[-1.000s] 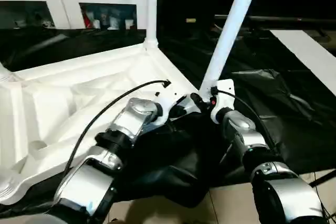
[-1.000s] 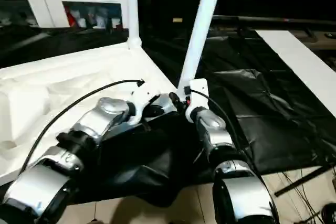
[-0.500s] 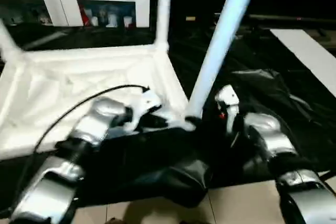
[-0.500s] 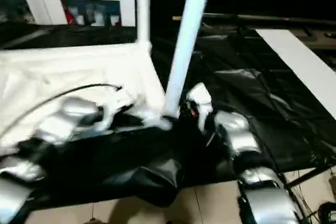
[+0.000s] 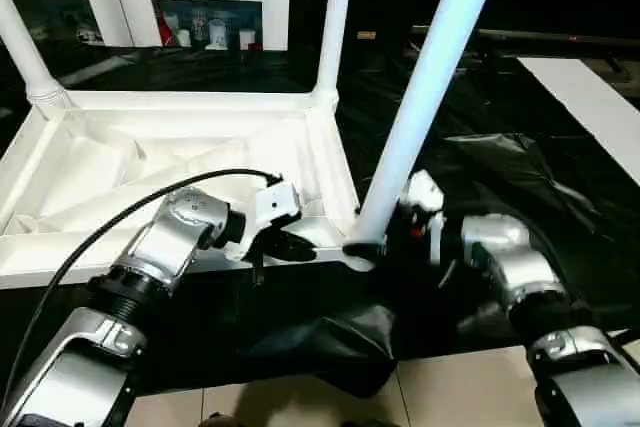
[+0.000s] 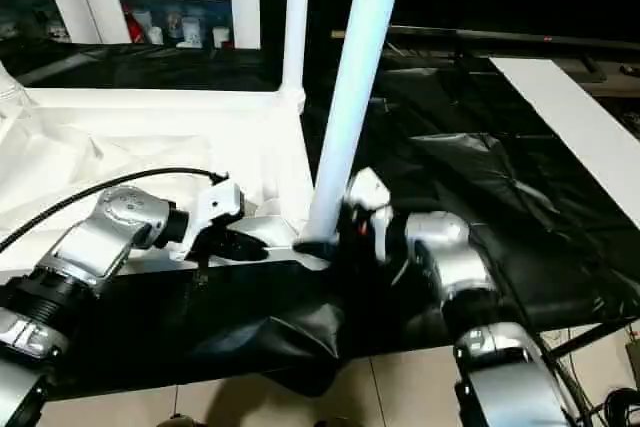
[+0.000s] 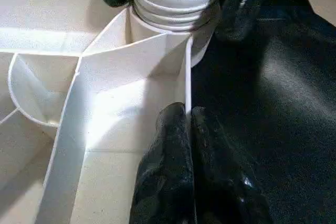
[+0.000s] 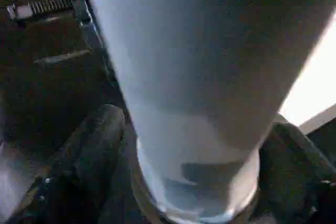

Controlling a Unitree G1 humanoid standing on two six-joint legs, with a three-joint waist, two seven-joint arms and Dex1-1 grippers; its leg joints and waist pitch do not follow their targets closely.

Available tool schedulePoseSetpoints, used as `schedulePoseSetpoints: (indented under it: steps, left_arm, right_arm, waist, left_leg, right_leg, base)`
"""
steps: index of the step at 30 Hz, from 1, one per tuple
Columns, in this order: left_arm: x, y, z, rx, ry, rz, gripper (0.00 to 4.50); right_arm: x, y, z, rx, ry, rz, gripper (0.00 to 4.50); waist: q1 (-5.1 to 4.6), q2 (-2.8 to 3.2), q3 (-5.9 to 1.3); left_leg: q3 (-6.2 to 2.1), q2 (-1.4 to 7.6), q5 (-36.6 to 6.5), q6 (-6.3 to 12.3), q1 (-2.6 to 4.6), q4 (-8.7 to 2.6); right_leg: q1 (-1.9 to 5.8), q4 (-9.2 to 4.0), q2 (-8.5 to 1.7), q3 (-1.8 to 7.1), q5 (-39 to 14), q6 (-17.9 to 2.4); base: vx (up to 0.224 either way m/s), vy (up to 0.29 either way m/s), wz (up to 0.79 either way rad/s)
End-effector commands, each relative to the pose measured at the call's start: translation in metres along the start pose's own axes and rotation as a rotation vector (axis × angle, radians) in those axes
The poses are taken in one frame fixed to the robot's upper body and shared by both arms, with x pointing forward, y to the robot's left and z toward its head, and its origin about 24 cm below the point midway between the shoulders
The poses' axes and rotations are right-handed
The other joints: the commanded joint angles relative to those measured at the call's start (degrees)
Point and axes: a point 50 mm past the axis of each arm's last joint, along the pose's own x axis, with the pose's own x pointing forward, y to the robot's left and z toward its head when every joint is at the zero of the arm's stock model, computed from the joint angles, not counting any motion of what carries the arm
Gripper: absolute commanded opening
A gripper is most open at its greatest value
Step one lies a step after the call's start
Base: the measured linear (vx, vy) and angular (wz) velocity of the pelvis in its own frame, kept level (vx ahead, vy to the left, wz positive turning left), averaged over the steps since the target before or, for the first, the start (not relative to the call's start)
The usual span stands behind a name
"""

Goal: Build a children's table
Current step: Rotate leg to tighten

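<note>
Nearest me, the left claw (image 7: 190, 145) is pinched on the top's (image 5: 150, 162) near rim, and the right claw (image 8: 184, 145) stands wide around the leg (image 5: 425, 97) at the near corner socket. Since a second ago the top has swung square and the leg leans about as much as before, though it looks nearly seated. Behind, two more legs already stand in the far corners.

Near leg (image 5: 425, 97) blocks the corner, open black sheet (image 5: 520, 187) beside

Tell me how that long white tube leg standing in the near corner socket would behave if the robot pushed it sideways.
The long white tapered tube leg looks stiff, so it would probably lever rather than bend. It already leans, so its seating in the round corner socket may be loose and it could tip out. The white plastic ribbed table top seems light and might shift with it.
</note>
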Motion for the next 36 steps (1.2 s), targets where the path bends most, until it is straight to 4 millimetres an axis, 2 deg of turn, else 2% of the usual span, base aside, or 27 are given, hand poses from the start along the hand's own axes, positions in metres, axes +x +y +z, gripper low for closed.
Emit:
schedulePoseSetpoints:
  steps: [1, 2, 3, 4, 8, 12, 15, 16, 17, 20, 22, 24, 25, 28, 30, 32, 33, 34, 36]
  left_arm:
    - [0.007, -0.007, 0.004, 0.007, -0.028, -0.056, 0.00]
    - [0.006, -0.007, 0.004, 0.007, -0.028, -0.057, 0.00]
    - [0.006, -0.008, 0.004, 0.005, -0.026, -0.057, 0.00]
    - [0.006, -0.008, 0.003, 0.004, -0.024, -0.057, 0.00]
    - [0.007, -0.008, 0.003, 0.003, -0.023, -0.055, 0.00]
    - [0.006, -0.011, 0.000, -0.015, -0.013, -0.097, 0.00]
    - [0.006, -0.015, -0.003, -0.045, 0.003, -0.144, 0.00]
    - [0.006, -0.016, -0.005, -0.057, 0.014, -0.160, 0.00]
    - [0.007, -0.016, -0.005, -0.063, 0.020, -0.167, 0.00]
    - [0.017, -0.006, -0.004, -0.082, 0.022, -0.034, 0.00]
    - [0.030, 0.007, 0.002, -0.121, 0.003, 0.140, 0.00]
    - [0.036, 0.012, 0.005, -0.148, -0.012, 0.206, 0.00]
    - [0.039, 0.015, 0.007, -0.168, -0.021, 0.244, 0.00]
    - [0.055, 0.026, 0.018, -0.234, -0.028, 0.443, 0.00]
    - [0.058, 0.029, 0.019, -0.235, -0.021, 0.499, 0.00]
    - [0.062, 0.031, 0.020, -0.232, -0.008, 0.532, 0.00]
    - [0.062, 0.031, 0.020, -0.230, -0.007, 0.533, 0.00]
    - [0.065, 0.030, 0.020, -0.208, 0.004, 0.529, 0.00]
    - [0.065, 0.030, 0.021, -0.190, 0.010, 0.516, 0.00]
  right_arm:
    - [-0.002, 0.001, 0.001, -0.025, 0.033, 0.017, 3.35]
    - [-0.002, 0.001, 0.001, -0.025, 0.035, 0.019, 3.25]
    - [-0.002, 0.000, 0.001, -0.023, 0.042, 0.013, 3.18]
    - [-0.003, 0.000, 0.000, -0.023, 0.046, 0.007, 3.12]
    - [-0.004, -0.002, 0.002, -0.010, 0.025, -0.006, 2.80]
    - [-0.006, 0.001, 0.000, 0.011, 0.007, 0.002, 2.73]
    - [-0.006, 0.001, -0.003, 0.041, -0.011, -0.025, 2.72]
    - [-0.006, 0.000, -0.003, 0.058, -0.021, -0.051, 2.72]
    - [-0.006, -0.001, -0.004, 0.067, -0.026, -0.064, 2.72]
    - [-0.003, -0.015, -0.006, 0.105, -0.066, -0.300, 2.72]
    - [0.001, -0.027, -0.009, 0.193, -0.103, -0.528, 2.72]
    - [0.005, -0.030, -0.009, 0.241, -0.129, -0.612, 2.72]
    - [0.007, -0.032, -0.008, 0.272, -0.142, -0.666, 2.72]
    - [0.025, -0.036, -0.008, 0.333, -0.105, -0.899, 2.72]
    - [0.031, -0.035, -0.008, 0.327, -0.089, -0.928, 2.72]
    - [0.042, -0.032, -0.004, 0.310, -0.074, -0.923, 2.72]
    - [0.043, -0.031, -0.004, 0.310, -0.076, -0.920, 2.72]
    - [0.052, -0.029, 0.003, 0.321, -0.114, -0.879, 2.72]
    - [0.054, -0.029, 0.007, 0.333, -0.146, -0.846, 2.72]
  waist:
    - [0.00, -0.04, -3.90]
    - [0.05, 0.38, -3.88]
    - [0.00, 0.45, -3.94]
    - [-0.05, 0.28, -3.97]
    - [-0.01, 0.43, -4.08]
    - [-0.07, 0.63, -4.13]
    - [-0.07, 0.56, -4.17]
    - [-0.12, 0.82, -4.15]
    - [-0.26, 0.67, -4.09]
    - [-0.59, 0.98, -4.00]
    - [-1.20, 0.80, -3.65]
    - [-1.26, 0.88, -3.77]
    - [-1.34, 0.74, -3.89]
    - [-1.44, 1.17, -3.86]
    - [-1.38, 1.02, -4.10]
    - [-1.11, 1.16, -4.31]
    - [-1.04, 0.78, -4.43]
    - [-0.95, 0.84, -4.43]
    - [-0.72, 0.62, -4.27]
  left_leg:
    - [0.37, 0.62, -8.3, 2.71, 0.64, -3.67]
    - [0.32, 0.62, -8.5, 2.57, 0.67, -3.72]
    - [0.33, 0.60, -8.5, 2.46, 0.69, -3.69]
    - [0.33, 0.61, -8.5, 2.39, 0.67, -3.69]
    - [0.33, 0.57, -7.9, 2.54, 0.71, -3.63]
    - [0.36, 0.54, -7.6, 2.63, 0.74, -3.57]
    - [0.37, 0.53, -7.5, 2.71, 0.77, -3.55]
    - [0.37, 0.54, -7.5, 2.50, 0.81, -3.57]
    - [0.35, 0.50, -8.1, 2.31, 0.73, -3.62]
    - [0.31, 0.50, -9.5, 1.40, 0.76, -3.65]
    - [0.13, 0.31, -13.2, -0.65, 1.00, -3.86]
    - [-0.02, 0.25, -14.0, -1.76, 1.11, -3.75]
    - [-0.12, 0.19, -13.4, -1.59, 0.74, -3.80]
    - [-0.02, 0.01, -13.7, -1.48, 1.04, -3.70]
    - [-0.02, -0.09, -13.2, -1.60, 0.94, -3.60]
    - [0.19, -0.18, -11.2, -0.03, 0.74, -3.42]
    - [0.27, -0.22, -10.5, 0.41, 0.68, -3.38]
    - [0.34, -0.28, -9.6, 1.52, 0.44, -3.36]
    - [0.36, -0.20, -9.6, 2.42, 0.37, -3.40]
  right_leg:
    - [3.21, -3.44, -3.74, 2.12, -10.1, -13.1]
    - [3.18, -3.44, -3.76, 2.14, -10.1, -13.1]
    - [3.21, -3.44, -3.71, 2.15, -9.8, -13.2]
    - [3.23, -3.41, -3.66, 2.13, -9.3, -13.3]
    - [3.33, -3.17, -3.59, 2.10, -7.2, -14.0]
    - [3.43, -3.04, -3.47, 2.11, -5.7, -14.4]
    - [3.46, -3.01, -3.50, 2.12, -5.5, -14.5]
    - [3.41, -3.00, -3.51, 2.16, -5.6, -14.6]
    - [3.43, -3.13, -3.48, 2.12, -6.3, -14.5]
    - [3.26, -3.34, -3.56, 2.15, -8.1, -14.3]
    - [3.04, -4.13, -3.51, 2.05, -15.2, -12.9]
    - [2.97, -4.32, -3.61, 2.08, -17.9, -11.6]
    - [3.16, -4.25, -3.51, 2.04, -17.3, -11.1]
    - [2.73, -4.31, -3.29, 2.09, -16.2, -11.3]
    - [2.97, -4.23, -3.25, 2.06, -15.5, -10.9]
    - [3.05, -3.99, -3.19, 2.14, -11.2, -11.2]
    - [3.23, -3.91, -3.17, 2.11, -10.2, -11.4]
    - [3.27, -3.80, -3.24, 2.10, -8.9, -11.7]
    - [3.43, -3.93, -3.37, 2.02, -9.7, -11.5]
  base:
    - [0.000, 0.000, 0.00]
    - [0.000, 0.000, 0.00]
    - [0.000, 0.000, 0.00]
    - [0.000, 0.000, 0.00]
    - [0.000, 0.000, 0.00]
    - [0.000, 0.000, 0.00]
    - [0.000, 0.000, 0.00]
    - [0.000, 0.000, 0.00]
    - [0.000, 0.000, 0.00]
    - [0.000, 0.000, 0.00]
    - [0.000, 0.000, 0.00]
    - [0.000, 0.000, 0.00]
    - [0.000, 0.000, 0.00]
    - [0.000, 0.000, 0.00]
    - [0.000, 0.000, 0.00]
    - [0.000, 0.000, 0.00]
    - [0.000, 0.000, 0.00]
    - [0.000, 0.000, 0.00]
    - [0.000, 0.000, 0.00]
